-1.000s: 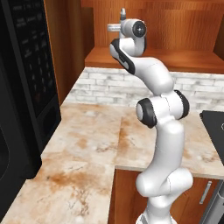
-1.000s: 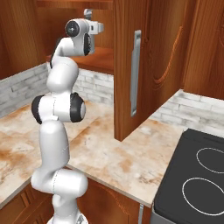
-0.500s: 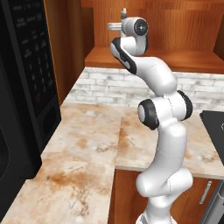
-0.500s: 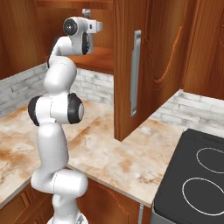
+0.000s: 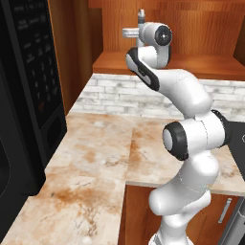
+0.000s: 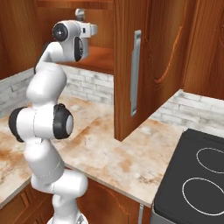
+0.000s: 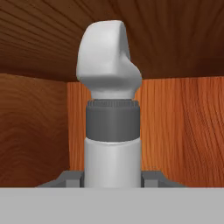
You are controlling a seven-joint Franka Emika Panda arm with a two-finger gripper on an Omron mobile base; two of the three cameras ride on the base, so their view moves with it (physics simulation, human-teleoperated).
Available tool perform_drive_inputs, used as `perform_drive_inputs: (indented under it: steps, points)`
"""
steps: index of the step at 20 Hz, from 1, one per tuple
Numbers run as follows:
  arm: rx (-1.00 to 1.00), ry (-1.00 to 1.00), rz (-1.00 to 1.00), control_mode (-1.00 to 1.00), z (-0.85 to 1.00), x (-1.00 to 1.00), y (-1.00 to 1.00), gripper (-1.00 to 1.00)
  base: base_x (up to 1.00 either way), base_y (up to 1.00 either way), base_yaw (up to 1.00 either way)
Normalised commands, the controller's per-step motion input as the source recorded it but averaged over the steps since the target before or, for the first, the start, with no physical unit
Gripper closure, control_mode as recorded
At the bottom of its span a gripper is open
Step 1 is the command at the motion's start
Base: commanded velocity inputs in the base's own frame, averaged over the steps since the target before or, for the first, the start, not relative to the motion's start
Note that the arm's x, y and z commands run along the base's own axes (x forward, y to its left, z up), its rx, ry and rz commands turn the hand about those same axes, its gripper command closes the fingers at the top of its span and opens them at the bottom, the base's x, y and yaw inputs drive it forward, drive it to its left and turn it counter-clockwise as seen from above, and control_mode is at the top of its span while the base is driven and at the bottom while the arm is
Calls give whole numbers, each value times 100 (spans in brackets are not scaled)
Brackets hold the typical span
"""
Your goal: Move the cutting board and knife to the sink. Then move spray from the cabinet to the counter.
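My gripper [image 7: 112, 177] is shut on the spray [image 7: 110, 109], a light grey bottle with a dark collar and a trigger head, standing upright between the fingertips [image 7: 69, 177]. The hand is raised inside the open cabinet [image 5: 191, 64], above its wooden shelf. The spray's head pokes up above the hand [image 5: 140, 16] and, seen from the other side, too [image 6: 80, 14]. The counter [image 5: 105, 148] lies well below. The cutting board, knife and sink are out of view.
The cabinet's open door [image 6: 144, 65], with a long metal handle [image 6: 136, 72], hangs to the right of the hand. A tall black appliance [image 5: 24, 95] stands at the left end of the counter. A dark cooktop [image 6: 197, 175] is at the right. A brick backsplash [image 5: 124, 98] runs behind.
The hand with the spray has drawn back very slightly and the elbow has shifted a little. The grip is unchanged.
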Motion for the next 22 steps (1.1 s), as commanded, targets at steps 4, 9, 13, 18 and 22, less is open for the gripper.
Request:
perform_drive_inputs:
  steps: [4, 9, 13, 18, 22]
  points:
    - [0, -5, 0, -100, 0, -81, 0, 100, 0, 0, 0]
    - [0, -5, 0, -100, 0, -89, 0, 100, 0, 0, 0]
    - [0, 0, 0, -100, 0, -95, 0, 100, 0, 0, 0]
    - [0, 0, 0, -100, 0, -93, 0, 100, 0, 0, 0]
    - [0, 4, 0, -100, 0, -87, 0, 100, 0, 0, 0]
